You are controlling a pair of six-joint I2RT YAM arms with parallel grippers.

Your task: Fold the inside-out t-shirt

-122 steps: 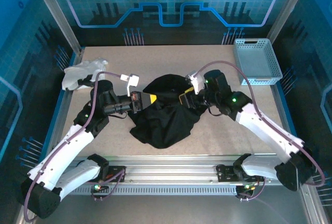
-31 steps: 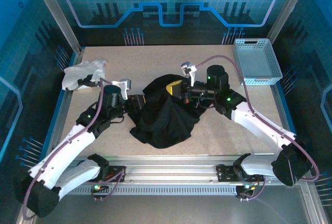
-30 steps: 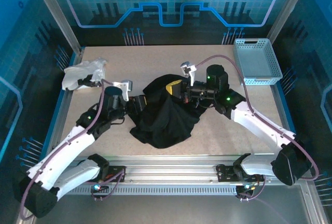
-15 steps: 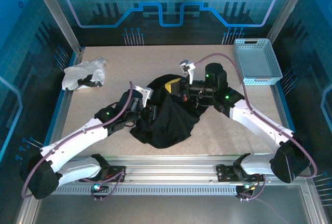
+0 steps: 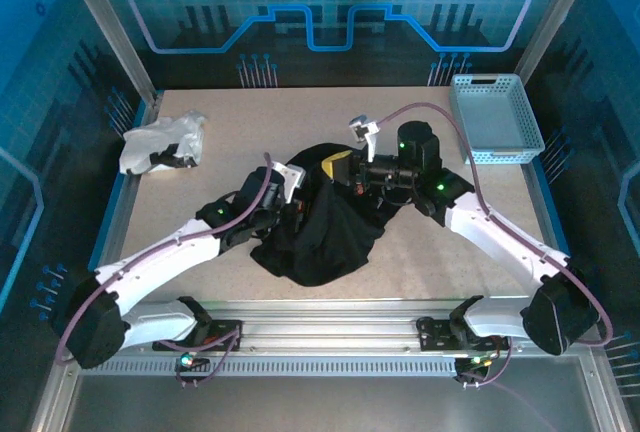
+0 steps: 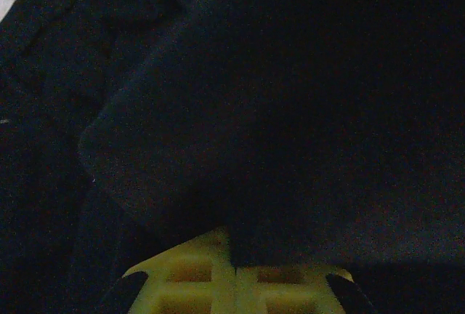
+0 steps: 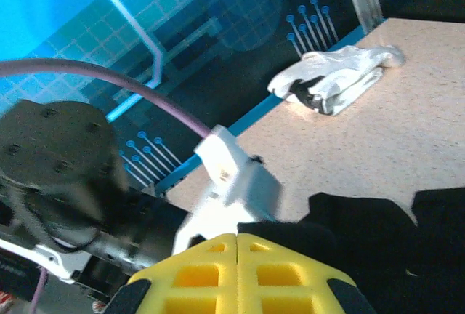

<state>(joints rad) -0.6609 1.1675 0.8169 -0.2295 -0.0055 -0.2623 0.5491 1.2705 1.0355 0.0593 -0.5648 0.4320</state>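
The inside-out t-shirt [image 5: 325,237] is a bunched black heap at the middle of the table. My left gripper [image 5: 297,210] is pushed into its left side. In the left wrist view black cloth [image 6: 290,110] covers nearly everything, and the yellow fingers of the left gripper [image 6: 234,256] meet with a fold caught at their tips. My right gripper [image 5: 338,165] is at the heap's upper edge. Its yellow fingers [image 7: 189,274] are shut on a black fold [image 7: 378,234], and the right gripper [image 7: 238,235] points toward the left arm's wrist.
A crumpled white plastic bag lies at the back left of the table [image 5: 230,112] and appears in the right wrist view [image 7: 334,81]. A light blue basket [image 5: 495,117] stands at the back right. The left arm's white wrist part [image 7: 232,176] is close in front of the right gripper.
The left arm has come down into the shirt's left side, and its gripper is shut on cloth. The right arm has risen a little, and its gripper has shut on cloth.
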